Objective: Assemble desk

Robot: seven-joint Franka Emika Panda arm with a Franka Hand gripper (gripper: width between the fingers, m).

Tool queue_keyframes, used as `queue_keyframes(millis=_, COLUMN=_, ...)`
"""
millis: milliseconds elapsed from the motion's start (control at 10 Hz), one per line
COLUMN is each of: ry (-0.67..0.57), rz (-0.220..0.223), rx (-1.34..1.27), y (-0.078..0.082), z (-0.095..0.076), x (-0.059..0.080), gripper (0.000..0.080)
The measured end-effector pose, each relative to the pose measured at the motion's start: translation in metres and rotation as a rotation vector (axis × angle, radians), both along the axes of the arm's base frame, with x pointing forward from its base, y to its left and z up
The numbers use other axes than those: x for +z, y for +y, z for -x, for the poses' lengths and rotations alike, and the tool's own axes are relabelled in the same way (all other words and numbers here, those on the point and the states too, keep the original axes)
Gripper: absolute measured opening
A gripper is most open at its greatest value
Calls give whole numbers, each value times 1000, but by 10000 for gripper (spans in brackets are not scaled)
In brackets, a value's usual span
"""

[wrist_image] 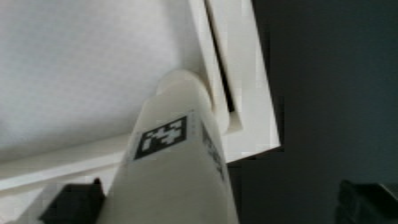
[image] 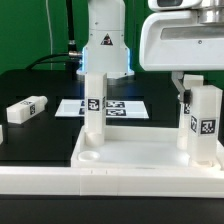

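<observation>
The tabletop (image: 130,160) lies at the near edge of the table (image: 40,140). Three legs stand upright in it: the right leg (image: 205,120) at the exterior view's right, one behind it, and the left leg (image: 93,105) by the tray's far corner at that view's left. The gripper (wrist_image: 217,200) hangs over the right leg with its jaws spread wide. One finger (wrist_image: 71,200) sits on each side of the leg, and I judge that neither is pressing on it.

My worry is the exit. If I lift off-centre, a finger could drag the leg and tilt or unseat it, and I cannot tell whether it is fully home in its socket.

The loose leg (image: 25,108) lies on the table well apart, at the exterior view's left. A low sweep toward it could clip the left leg. I can see a fourth leg, behind the right leg.
</observation>
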State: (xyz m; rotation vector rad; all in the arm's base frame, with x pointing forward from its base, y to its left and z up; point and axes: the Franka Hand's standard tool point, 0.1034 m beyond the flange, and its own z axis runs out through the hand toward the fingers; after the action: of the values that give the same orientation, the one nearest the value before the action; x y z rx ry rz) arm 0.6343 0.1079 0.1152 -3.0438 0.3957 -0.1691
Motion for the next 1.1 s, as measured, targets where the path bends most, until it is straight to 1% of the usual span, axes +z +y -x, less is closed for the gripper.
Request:
queue_keyframes(millis=100, ry=-3, rz=6, rx=47, y=-2, z=0, x=0, gripper=648)
queue_keyframes(millis=300, ry=-9, rz=36, rx=192, y=-6, z=-1, x=0, gripper=648)
queue_keyframes(millis=500, ry=-11, rz=43, rx=236, y=-10, z=-1, x=0, gripper=648)
queue_keyframes(millis=600, ry=-10, rz=42, rx=232, y=-10, z=-1, x=0, gripper=510)
queue_keyframes(millis=700, ry=-10, rz=42, rx=232, y=-10, z=-1, x=0, gripper=510)
queue_keyframes(millis=800, ry=-10, rz=42, rx=232, y=-10, z=-1, x=-1, gripper=370)
queue_keyframes(millis=900, ry=-10, rz=42, rx=232, y=-10, z=-1, x=-1, gripper=288)
queue_keyframes(millis=1100, ry=-9, rz=39, rx=203, y=-10, z=-1, x=-1, gripper=288)
